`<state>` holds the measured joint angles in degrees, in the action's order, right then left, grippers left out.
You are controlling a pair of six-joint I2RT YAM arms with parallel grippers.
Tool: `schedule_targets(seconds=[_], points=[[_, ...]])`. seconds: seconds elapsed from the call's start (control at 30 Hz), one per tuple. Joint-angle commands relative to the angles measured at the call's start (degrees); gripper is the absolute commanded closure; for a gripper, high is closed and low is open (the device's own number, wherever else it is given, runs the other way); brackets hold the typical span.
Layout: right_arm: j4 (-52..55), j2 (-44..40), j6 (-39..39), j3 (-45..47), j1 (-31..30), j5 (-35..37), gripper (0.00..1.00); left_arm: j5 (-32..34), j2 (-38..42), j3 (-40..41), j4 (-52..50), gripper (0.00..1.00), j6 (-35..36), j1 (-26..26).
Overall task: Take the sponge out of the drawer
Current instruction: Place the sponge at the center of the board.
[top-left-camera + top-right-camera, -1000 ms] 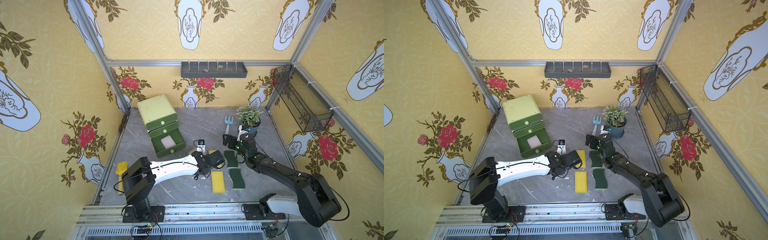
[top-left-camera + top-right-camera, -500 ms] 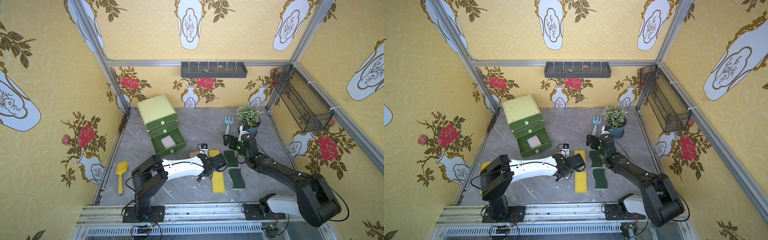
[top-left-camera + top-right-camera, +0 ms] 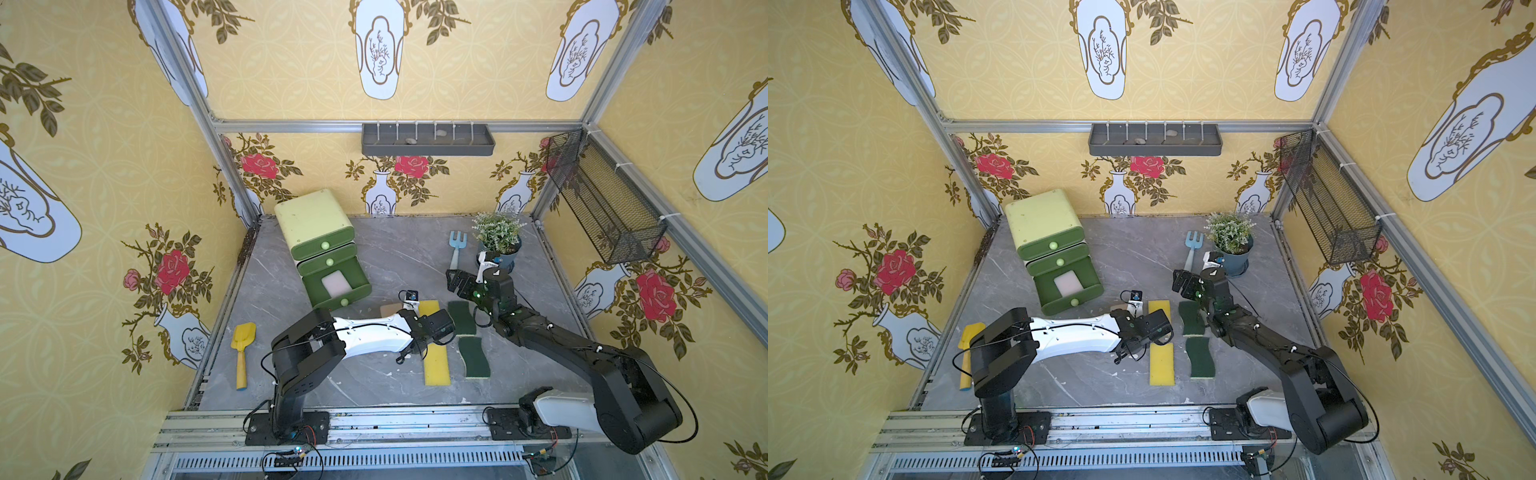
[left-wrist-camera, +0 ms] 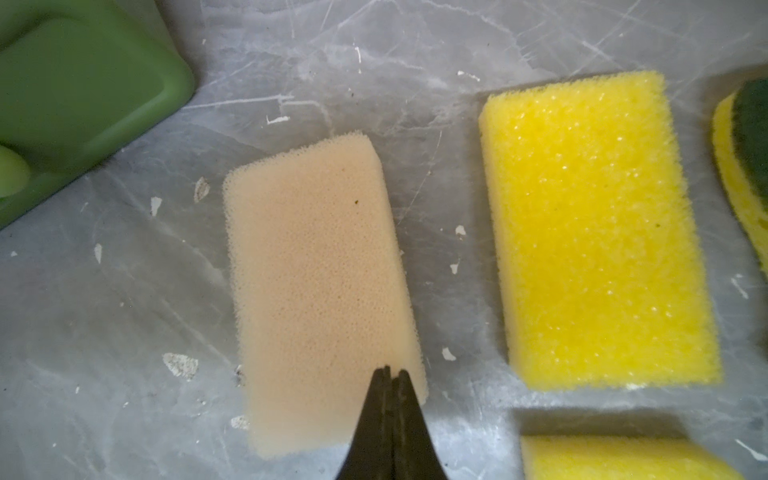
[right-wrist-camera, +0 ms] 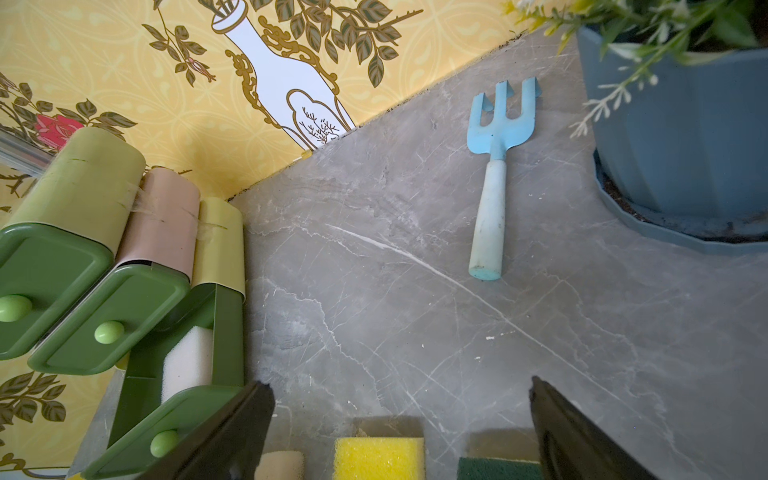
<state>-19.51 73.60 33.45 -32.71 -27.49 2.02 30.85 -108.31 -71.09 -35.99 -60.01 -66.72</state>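
Your left gripper [image 4: 390, 374] is pinched fully shut and empty, tips over one end of the beige sponge [image 4: 316, 270]; can't tell if they touch. Your right gripper [image 5: 399, 384] is spread wide, gripping nothing.

On our grey marble counter [image 3: 399, 257] lie a drawer cabinet [image 3: 320, 232] at eleven o'clock, blue fork [image 3: 456, 247] at one, potted plant [image 3: 498, 241] at two, loose sponges [image 3: 436, 361] at five, and yellow scoop [image 3: 242, 353] at eight.

Closed left gripper [image 4: 390, 372] held low, right gripper [image 5: 399, 384] wide open
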Motion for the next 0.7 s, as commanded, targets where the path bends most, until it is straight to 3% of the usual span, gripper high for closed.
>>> schedule_targets(seconds=[0.0, 0.4, 0.53, 0.67], points=[[-2.3, 0.3, 0.6, 0.0, 0.2, -0.2, 0.01, -0.1, -0.2, 0.1, -0.2, 0.91, 0.1, 0.0], [-2.5, 0.7, 0.7, 0.0, 0.3, -0.7, 0.01, 3.2, 3.8, 0.4, -2.1, 0.49, 0.0, 0.1], [-2.4, 0.6, 0.7, 0.0, 0.4, -0.9, 0.01, 5.1, 6.6, 0.7, -3.2, 0.39, 0.2, 0.8], [-2.4, 0.7, 0.7, 0.0, 0.4, -1.1, 0.01, 6.2, 10.5, 2.1, -3.4, 0.36, 1.3, 2.6]])
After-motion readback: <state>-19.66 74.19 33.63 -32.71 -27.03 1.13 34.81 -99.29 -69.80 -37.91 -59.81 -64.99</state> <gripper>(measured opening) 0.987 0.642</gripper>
